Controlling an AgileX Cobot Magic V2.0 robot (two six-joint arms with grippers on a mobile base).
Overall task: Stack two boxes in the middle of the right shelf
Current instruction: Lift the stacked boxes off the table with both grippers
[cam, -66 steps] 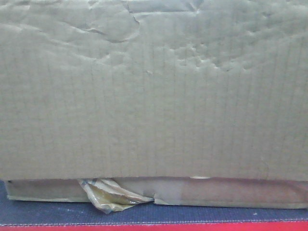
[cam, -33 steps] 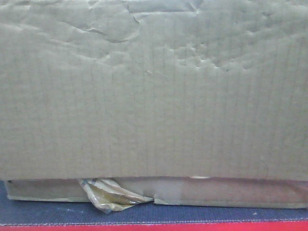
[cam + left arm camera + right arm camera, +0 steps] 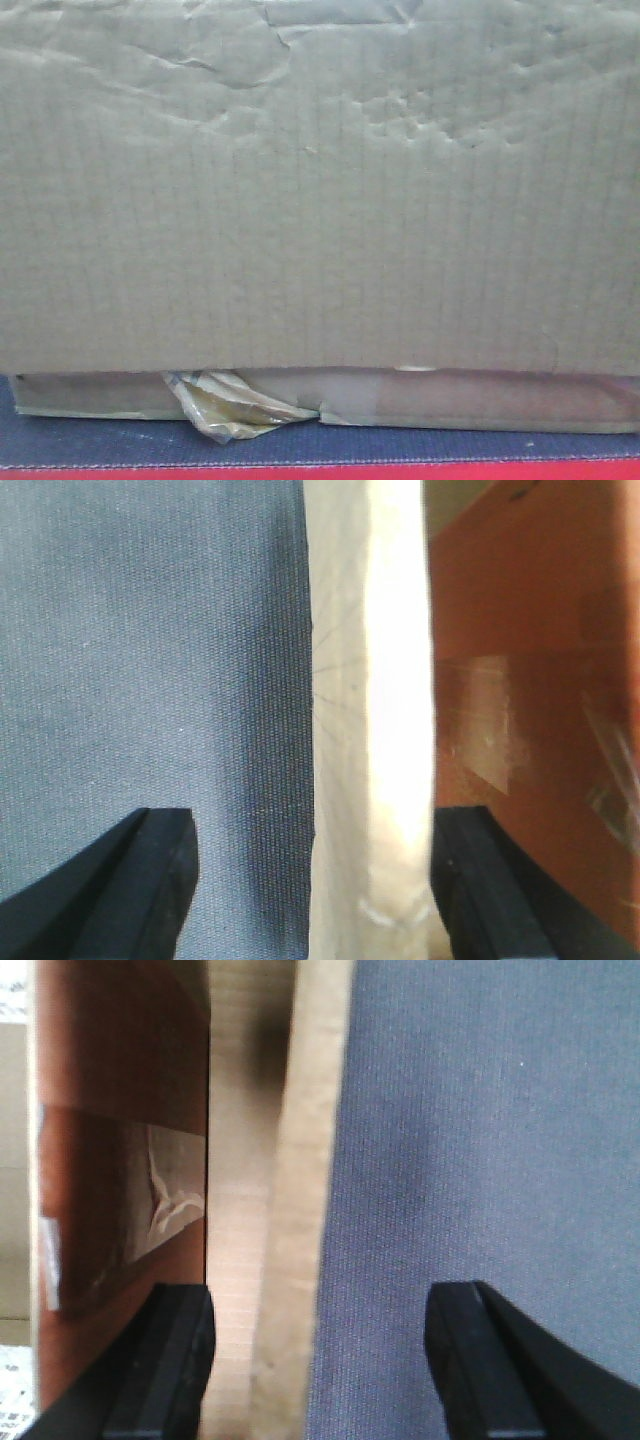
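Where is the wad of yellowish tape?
Front view, low and left of centre: the tape wad hangs from the cardboard box's bottom edge onto the dark blue deck.

The box (image 3: 320,200) runs past the top, left and right edges of the front view and hides everything behind it. The left pincer (image 3: 315,880) and right pincer (image 3: 320,1360) are cut off at the bottom edges; the box wall there is blurred.

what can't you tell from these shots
- Front view: the box fills the frame, cut off at top and sides; hands out of sight.
- Front view: whether the strip beneath is a second box.
- Wrist views: blurred, glaring cardboard edge; whether the left hand or right hand touches it.
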